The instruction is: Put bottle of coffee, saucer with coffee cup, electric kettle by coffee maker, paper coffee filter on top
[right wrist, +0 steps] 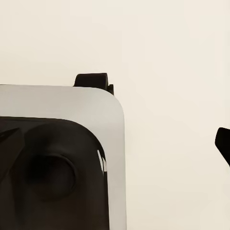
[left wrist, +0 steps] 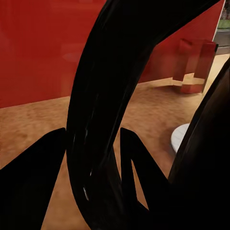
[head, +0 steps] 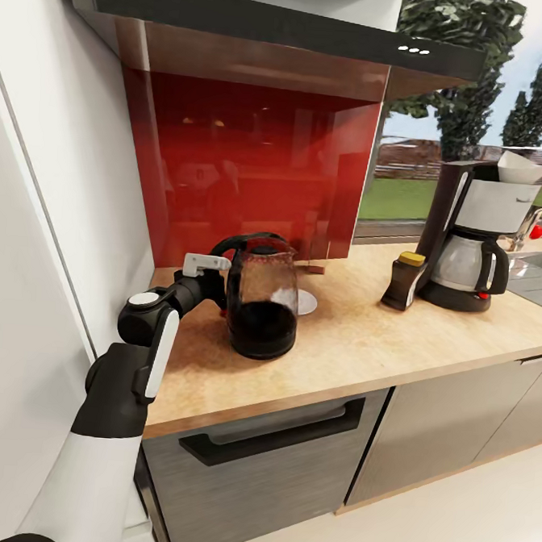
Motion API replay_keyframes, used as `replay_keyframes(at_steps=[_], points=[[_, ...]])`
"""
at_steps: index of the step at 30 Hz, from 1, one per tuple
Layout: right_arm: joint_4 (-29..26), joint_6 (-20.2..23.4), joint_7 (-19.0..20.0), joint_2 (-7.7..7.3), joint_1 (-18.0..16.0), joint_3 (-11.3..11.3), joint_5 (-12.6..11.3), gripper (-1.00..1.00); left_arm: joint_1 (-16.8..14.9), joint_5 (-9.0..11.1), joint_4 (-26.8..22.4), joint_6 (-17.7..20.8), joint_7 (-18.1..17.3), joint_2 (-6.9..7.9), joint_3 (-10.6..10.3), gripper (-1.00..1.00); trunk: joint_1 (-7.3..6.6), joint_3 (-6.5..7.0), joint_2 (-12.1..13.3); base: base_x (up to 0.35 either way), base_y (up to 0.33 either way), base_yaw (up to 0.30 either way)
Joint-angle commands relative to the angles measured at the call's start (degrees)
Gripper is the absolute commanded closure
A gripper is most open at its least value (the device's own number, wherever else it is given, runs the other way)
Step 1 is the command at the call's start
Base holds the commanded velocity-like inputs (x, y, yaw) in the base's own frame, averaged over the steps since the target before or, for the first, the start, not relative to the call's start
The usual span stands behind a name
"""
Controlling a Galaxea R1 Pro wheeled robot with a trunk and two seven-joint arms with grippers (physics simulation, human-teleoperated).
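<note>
While the left end effector (head: 222,277) is clamping its fingers (left wrist: 139,163) around the electric kettle's (head: 260,307) black handle, the kettle is sitting near the tabletop's (head: 355,333) left end, a white saucer (head: 306,302) just behind it. Toward the right end, the bottle of coffee (head: 404,281) is standing beside the coffee maker (head: 471,236), which is carrying the paper coffee filter (head: 519,167).

The kettle (head: 261,303), dark glass with a black handle, is upright on the wood counter (head: 355,341) in front of the red panel, and a white saucer (head: 305,303) shows just behind it. Well apart, toward the window, stands the tall black coffee maker (head: 471,240) with the white filter (head: 519,168) on top. The jar (head: 404,281) with a yellow lid stands just beside it.
</note>
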Motion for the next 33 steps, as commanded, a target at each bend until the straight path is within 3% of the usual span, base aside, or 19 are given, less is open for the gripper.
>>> replay_keyframes(at_steps=[1, 10, 33], points=[[0.1, -0.2, 0.3, -0.02, 0.0, 0.1, -0.4, -1.00, 0.0, -0.8, -0.1, 0.2, -0.5, -0.03, 0.1, 1.00, -0.01, -0.06, 0.0, 0.000, 0.000, 0.000], [0.1, -0.2, 0.3, -0.02, 0.0, 0.1, -0.4, -1.00, 0.0, -0.8, -0.1, 0.1, -0.5, -0.03, 0.0, 1.00, -0.01, -0.06, 0.0, 0.000, 0.000, 0.000], [0.1, -0.2, 0.3, -0.02, 0.0, 0.1, -0.4, -1.00, 0.0, -0.8, -0.1, 0.1, -0.5, -0.03, 0.0, 1.00, -5.06, 4.07, 9.2, 0.000, 0.000, 0.000]])
